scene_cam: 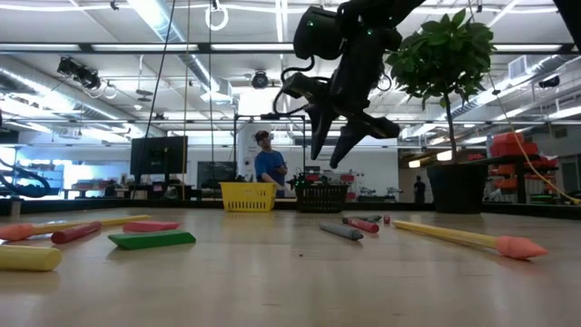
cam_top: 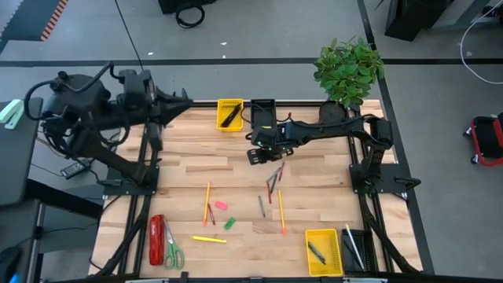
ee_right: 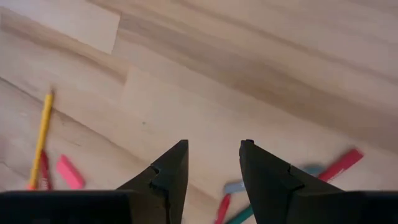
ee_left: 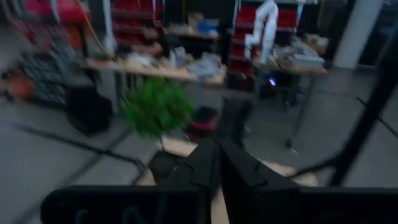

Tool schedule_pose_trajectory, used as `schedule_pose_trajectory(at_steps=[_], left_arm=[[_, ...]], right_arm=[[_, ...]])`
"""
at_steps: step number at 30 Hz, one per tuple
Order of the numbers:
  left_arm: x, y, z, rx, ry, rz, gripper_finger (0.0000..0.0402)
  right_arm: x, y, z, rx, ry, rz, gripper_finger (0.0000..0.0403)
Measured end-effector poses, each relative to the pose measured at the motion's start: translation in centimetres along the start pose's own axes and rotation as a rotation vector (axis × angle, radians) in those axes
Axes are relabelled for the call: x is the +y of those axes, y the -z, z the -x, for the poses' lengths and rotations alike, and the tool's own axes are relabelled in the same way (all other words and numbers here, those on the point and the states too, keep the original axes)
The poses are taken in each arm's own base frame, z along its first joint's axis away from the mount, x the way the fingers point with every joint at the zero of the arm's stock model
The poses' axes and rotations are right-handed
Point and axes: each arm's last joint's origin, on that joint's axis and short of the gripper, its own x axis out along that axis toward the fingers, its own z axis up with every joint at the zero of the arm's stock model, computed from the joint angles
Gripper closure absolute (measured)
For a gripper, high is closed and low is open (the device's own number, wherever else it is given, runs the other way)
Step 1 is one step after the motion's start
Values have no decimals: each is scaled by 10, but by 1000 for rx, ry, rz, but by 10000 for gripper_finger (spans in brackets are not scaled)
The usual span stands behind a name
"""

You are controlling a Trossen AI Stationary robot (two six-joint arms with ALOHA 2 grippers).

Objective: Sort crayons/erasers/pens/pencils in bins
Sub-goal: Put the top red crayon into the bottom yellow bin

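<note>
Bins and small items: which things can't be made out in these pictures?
- Black bin, high view: the right arm covers part of it; contents unseen.
- Black bin at the near right corner: its near side is cut off by the frame rail.
- Left tool, left wrist view: motion blur; the table below is hidden.
- Crayons: too small to count where they overlap.
- Right tool: open, empty.

Bare wooden table (cam_top: 189, 161) is seen on the left-arm side of the potted plant (cam_top: 349, 69), open for passage. Nearer the front edge from the plant, crayons (cam_top: 271, 182), pencils (cam_top: 208, 202) and erasers (cam_top: 225, 214) lie scattered, with a red stapler (cam_top: 157, 238) beyond them.
</note>
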Motion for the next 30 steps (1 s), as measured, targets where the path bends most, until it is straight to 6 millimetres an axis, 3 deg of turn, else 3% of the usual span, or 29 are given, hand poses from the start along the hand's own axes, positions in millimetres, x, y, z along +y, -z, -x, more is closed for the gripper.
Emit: schedule_pose_trajectory(at_steps=[6, 15, 19, 25, 30], left_arm=[[1, -6, -16, -62, -51, 32, 341], [9, 2, -45, 22, 64, 145, 290], [23, 12, -51, 113, 96, 131, 270], [45, 32, -32, 212, 196, 138, 244], [59, 61, -14, 135, 172, 147, 237]], right_arm=[[1, 1, 0, 3, -1, 107, 253], [5, 9, 5, -16, -3, 117, 253], [6, 11, 7, -46, 6, 79, 251], [7, 6, 7, -79, -13, -20, 222], [7, 7, 5, -75, -13, -160, 198]])
